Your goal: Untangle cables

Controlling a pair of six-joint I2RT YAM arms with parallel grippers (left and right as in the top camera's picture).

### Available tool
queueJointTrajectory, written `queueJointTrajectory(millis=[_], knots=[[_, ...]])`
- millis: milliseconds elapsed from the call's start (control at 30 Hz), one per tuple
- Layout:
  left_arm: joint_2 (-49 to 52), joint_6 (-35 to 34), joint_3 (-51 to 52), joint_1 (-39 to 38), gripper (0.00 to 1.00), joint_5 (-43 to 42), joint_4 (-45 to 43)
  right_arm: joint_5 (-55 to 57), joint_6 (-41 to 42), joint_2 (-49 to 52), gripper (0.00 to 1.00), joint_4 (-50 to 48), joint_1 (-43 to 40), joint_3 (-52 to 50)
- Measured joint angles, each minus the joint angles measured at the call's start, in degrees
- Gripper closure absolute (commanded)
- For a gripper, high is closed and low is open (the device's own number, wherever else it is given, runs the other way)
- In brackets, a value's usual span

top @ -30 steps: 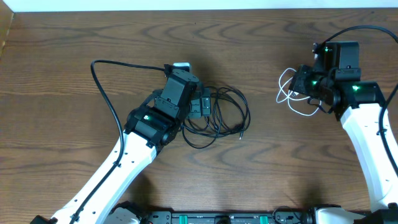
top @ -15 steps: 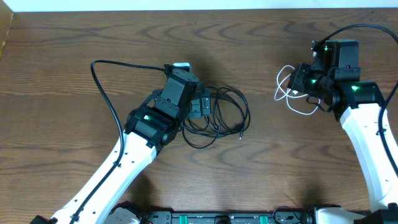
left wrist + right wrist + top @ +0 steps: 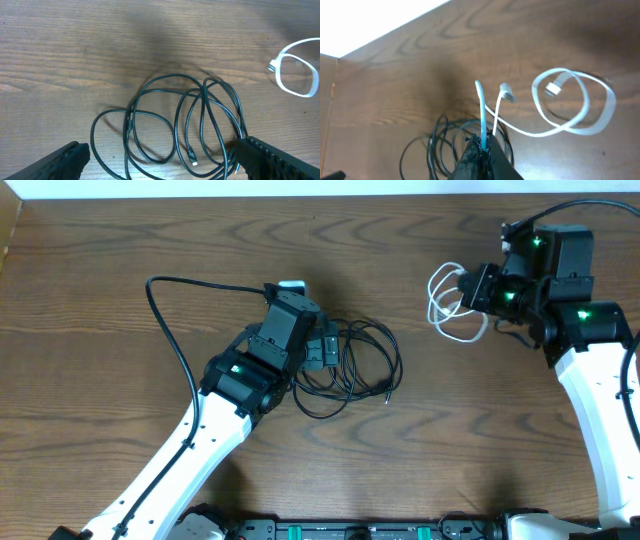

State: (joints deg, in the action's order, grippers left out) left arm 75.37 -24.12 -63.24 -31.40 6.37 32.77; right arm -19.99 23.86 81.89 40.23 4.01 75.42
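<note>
Cable tangle (image 3: 352, 370) on table (image 3: 450, 440) beside left end effector (image 3: 323, 352); lone cable (image 3: 535, 134) rightward, at right end effector (image 3: 478, 288).

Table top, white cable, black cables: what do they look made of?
Table: wood or wood-look laminate, brown, matte; grain streaks show, real or printed unclear.
White cable: flexible plastic jacket, slight gloss; bends into soft loops.
Black cables: thin plastic or rubber jacket, dull sheen; lie in loose coils.
</note>
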Motion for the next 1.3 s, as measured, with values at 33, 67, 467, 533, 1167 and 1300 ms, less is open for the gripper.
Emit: queueJointTrajectory(millis=[33,67,467,533,1167,1300], knots=[[0.00,0.00,0.00,0.00,0.02,0.00,0.00,0.61,0.02,0.00,0.99,0.76,0.00,0.00],[0.00,0.02,0.00,0.00,0.02,0.00,0.00,1.16,0.00,0.00,0.99,1.53,0.04,0.00],[0.00,0.02,0.00,0.00,0.01,0.00,0.00,5.38,0.02,7.96,0.95,2.71,0.04,-3.61],[0.00,0.00,0.00,0.00,0.01,0.00,0.00,6.71,0.33,10.84,0.90,2.40,0.04,-4.22],[0.00,0.00,0.00,0.00,0.01,0.00,0.00,19.47,7.63,25.57,0.15,1.40,0.04,-4.72],[0.00,0.00,0.00,0.00,0.01,0.00,0.00,20.04,8.46,29.16,0.01,-0.90,0.04,-4.72]])
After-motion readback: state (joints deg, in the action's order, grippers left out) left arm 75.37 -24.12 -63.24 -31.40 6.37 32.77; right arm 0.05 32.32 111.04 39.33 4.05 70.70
